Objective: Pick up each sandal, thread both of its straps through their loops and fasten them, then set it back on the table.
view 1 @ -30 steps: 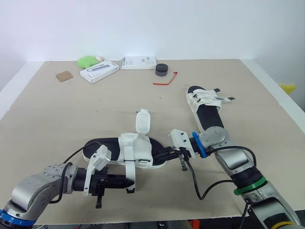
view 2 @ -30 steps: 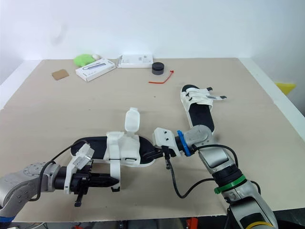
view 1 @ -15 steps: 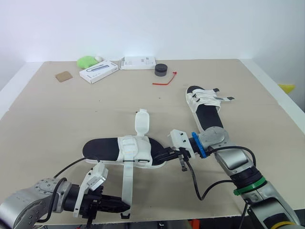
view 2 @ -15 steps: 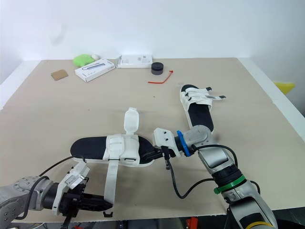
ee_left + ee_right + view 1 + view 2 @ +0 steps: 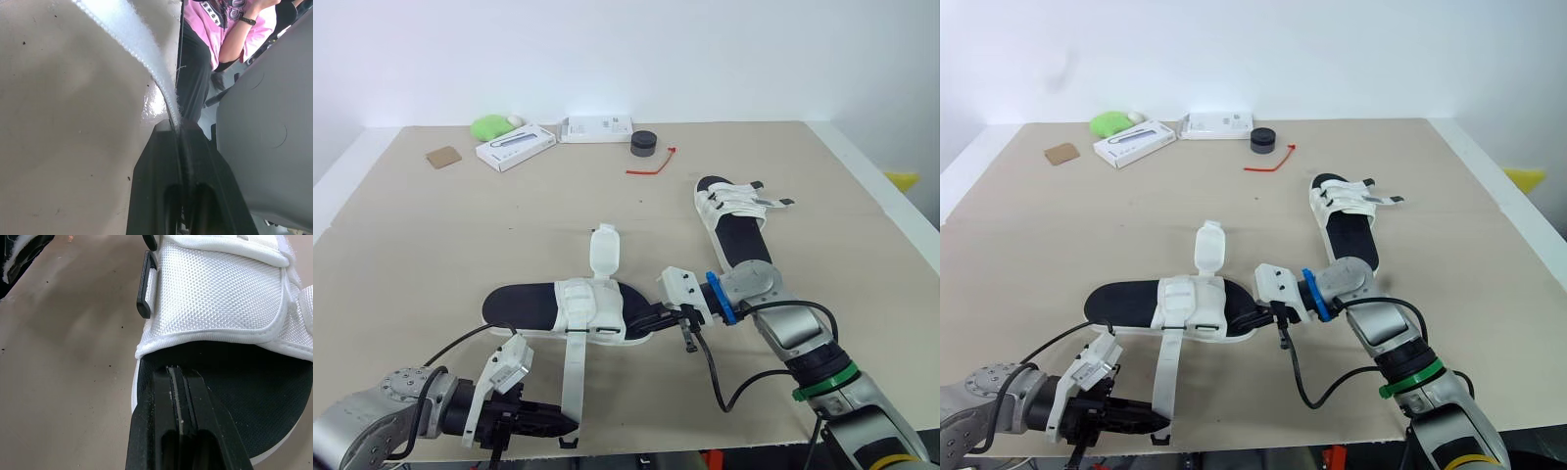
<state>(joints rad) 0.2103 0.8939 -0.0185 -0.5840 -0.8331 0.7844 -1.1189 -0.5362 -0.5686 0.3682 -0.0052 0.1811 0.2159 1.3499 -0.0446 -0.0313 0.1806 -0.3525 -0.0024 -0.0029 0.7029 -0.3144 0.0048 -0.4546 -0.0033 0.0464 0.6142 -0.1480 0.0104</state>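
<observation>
A black-soled sandal point(image 5: 524, 305) with white straps lies at the table's near middle. Its long white strap point(image 5: 573, 377) runs out toward the front edge, where my left gripper point(image 5: 570, 425) is shut on the strap's end; the left wrist view shows the strap point(image 5: 132, 54) pinched between the fingers. A second strap flap point(image 5: 605, 252) stands up behind the sandal. My right gripper point(image 5: 642, 320) is shut and empty, its tips pressing on the black insole at the sandal's right end, beside a black loop point(image 5: 146, 293). The other sandal point(image 5: 734, 220) lies farther right, straps across it.
Along the back of the table are a green object point(image 5: 492, 125), two white boxes point(image 5: 516, 147) point(image 5: 597, 127), a black round puck point(image 5: 645, 143), a red tie point(image 5: 654, 163) and a brown card point(image 5: 443, 156). A person in pink point(image 5: 215, 29) sits beyond the front edge.
Over the last second my left gripper drew the strap out toward the front edge, pulling it straight. The sandal settled flat. The right gripper stayed still.
</observation>
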